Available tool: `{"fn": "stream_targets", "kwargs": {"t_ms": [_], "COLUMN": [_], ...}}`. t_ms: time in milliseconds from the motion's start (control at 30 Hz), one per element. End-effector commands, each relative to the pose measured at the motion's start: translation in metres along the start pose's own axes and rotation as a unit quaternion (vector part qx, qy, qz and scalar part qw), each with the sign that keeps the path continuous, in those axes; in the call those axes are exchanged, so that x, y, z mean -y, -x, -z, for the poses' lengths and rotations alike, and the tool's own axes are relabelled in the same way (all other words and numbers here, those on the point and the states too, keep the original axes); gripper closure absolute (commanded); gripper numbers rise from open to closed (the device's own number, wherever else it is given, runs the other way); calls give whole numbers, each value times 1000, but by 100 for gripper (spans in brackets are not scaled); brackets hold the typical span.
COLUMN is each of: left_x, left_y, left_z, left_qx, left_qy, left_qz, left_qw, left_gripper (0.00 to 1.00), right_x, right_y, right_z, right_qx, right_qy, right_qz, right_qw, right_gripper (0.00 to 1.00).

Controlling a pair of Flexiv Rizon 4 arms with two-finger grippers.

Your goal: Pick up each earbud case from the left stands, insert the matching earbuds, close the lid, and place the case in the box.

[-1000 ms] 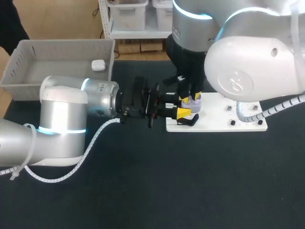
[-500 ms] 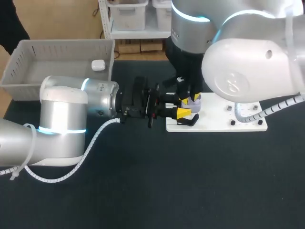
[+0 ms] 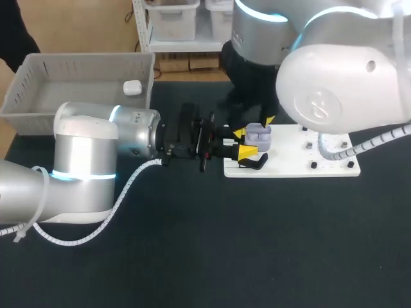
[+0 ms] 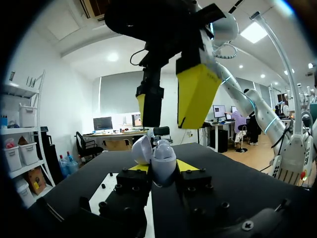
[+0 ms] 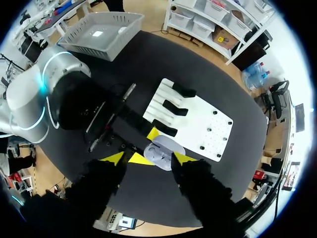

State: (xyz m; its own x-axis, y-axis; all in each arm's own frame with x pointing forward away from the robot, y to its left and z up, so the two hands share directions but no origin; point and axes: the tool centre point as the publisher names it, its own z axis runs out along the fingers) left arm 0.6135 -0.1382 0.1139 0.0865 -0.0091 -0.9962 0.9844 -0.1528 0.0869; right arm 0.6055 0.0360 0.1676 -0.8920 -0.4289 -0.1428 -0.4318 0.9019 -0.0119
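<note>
The left gripper [image 4: 163, 167] clamps a pale lilac earbud case [image 4: 162, 159] between its two yellow tips, the case upright with its lid [image 4: 140, 148] tipped back. Just above the case hangs the right gripper [image 4: 172, 101], its yellow fingers [image 4: 195, 94] spread apart with nothing between them. Below lie the dark table [image 4: 228, 171] and a white board [image 4: 106, 196].

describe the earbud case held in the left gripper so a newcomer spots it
Find the flat white stand board on the dark table. At its left end, the left gripper clamps a small rounded pale lilac earbud case, lid open. The only other case is white, lying in the grey plastic basket.
</note>
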Motion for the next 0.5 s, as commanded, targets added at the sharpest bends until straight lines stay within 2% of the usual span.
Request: {"fn": "stream_targets", "kwargs": {"t_ms": [33,133,233,333,500], "left_x": [0,0,0,0,0], "left_y": [0,0,0,0,0], "left_z": [0,0,0,0,0], "left_qx": [1,1,1,1,1], "left_qy": [1,1,1,1,1], "left_qz": [-1,-1,-1,-1,-1], "left_qw": [1000,1000,1000,1000,1000], "left_gripper": [100,100,100,100,100], "right_x": [11,23,41,57,75], "right_y": [-11,-4,6,15,25], "right_z": [21,30,35,31,19], "right_qx": [33,56,84,95,100], "right_qy": [7,-8,-38,-74,-106], "right_qz": [-11,-34,-86,-138,-170], "right_qw": [999,998,992,983,975], "right_gripper": [0,0,0,0,0]}}
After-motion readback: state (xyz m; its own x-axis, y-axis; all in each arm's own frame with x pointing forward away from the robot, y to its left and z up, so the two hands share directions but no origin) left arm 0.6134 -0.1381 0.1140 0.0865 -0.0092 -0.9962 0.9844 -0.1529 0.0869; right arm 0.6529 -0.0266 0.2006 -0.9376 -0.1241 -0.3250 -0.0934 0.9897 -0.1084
